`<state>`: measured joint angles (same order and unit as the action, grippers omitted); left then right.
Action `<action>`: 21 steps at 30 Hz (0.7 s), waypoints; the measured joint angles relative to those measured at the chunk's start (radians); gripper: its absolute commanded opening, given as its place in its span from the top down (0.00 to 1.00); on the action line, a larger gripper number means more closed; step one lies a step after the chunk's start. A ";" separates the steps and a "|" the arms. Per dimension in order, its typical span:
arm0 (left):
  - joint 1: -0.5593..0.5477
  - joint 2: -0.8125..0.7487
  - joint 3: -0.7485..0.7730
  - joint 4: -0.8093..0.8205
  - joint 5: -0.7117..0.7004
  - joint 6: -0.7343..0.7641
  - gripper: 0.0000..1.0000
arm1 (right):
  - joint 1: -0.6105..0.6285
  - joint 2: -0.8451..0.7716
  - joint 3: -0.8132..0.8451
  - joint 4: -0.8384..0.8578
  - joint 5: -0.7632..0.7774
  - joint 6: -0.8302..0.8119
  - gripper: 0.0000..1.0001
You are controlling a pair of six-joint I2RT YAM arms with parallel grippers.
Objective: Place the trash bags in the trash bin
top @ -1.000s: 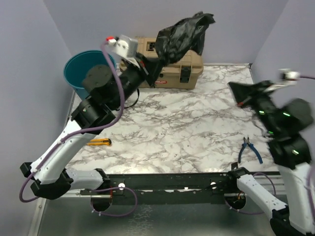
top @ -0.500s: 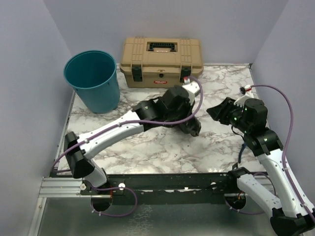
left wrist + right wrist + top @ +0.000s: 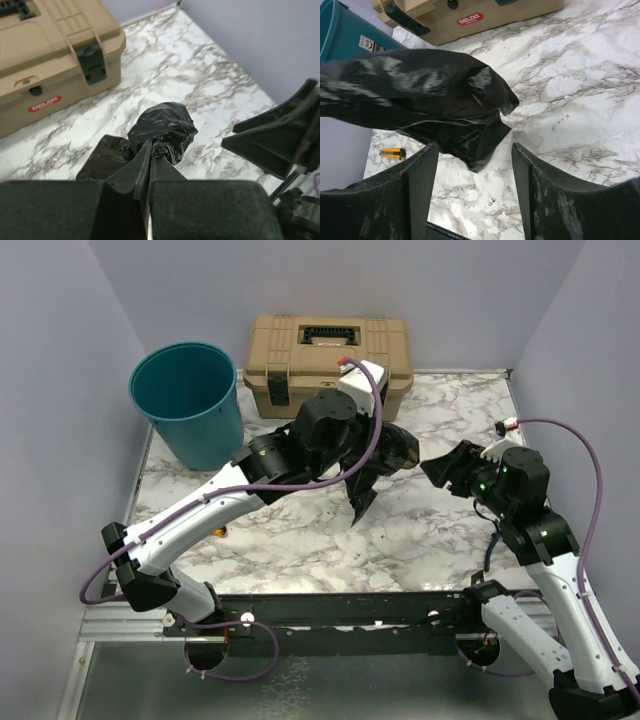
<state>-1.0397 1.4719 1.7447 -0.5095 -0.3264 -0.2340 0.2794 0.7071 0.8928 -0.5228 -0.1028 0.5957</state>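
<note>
The black trash bag point(image 3: 366, 488) hangs bunched over the middle of the marble table, a flap trailing down. My left gripper point(image 3: 382, 447) is shut on its crumpled top; the left wrist view shows both fingers point(image 3: 142, 162) pinching the bag point(image 3: 162, 125). My right gripper point(image 3: 447, 468) stands open just to the right of the bag. In the right wrist view the bag point(image 3: 430, 97) lies ahead of that gripper point(image 3: 474, 147), with nothing between the fingers. The teal trash bin point(image 3: 190, 400) stands upright at the back left, apart from the bag.
A tan toolbox point(image 3: 330, 360) sits at the back centre, right of the bin. A yellow utility knife point(image 3: 392, 153) lies on the table's left part, under the left arm. Blue-handled pliers point(image 3: 489, 548) show partly behind the right arm. Walls close in on both sides.
The left gripper brought the bag from high by the toolbox down to the table's middle, then lifted it a little. The right gripper opened and now faces the bag.
</note>
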 measured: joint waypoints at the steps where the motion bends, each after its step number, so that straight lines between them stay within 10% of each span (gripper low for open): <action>1: 0.000 0.004 -0.010 -0.006 -0.013 0.000 1.00 | 0.000 0.006 0.005 0.000 -0.012 -0.005 0.32; 13: 0.010 0.143 0.068 -0.097 -0.159 -0.081 1.00 | 0.061 0.194 -0.025 0.156 -0.366 -0.005 0.35; 21: 0.198 0.315 0.212 -0.187 -0.088 -0.212 1.00 | 0.560 0.385 -0.036 0.287 -0.110 0.020 0.45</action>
<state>-0.8417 1.7866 1.9568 -0.6964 -0.4145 -0.4461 0.8391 1.0924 0.8570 -0.2356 -0.2127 0.6155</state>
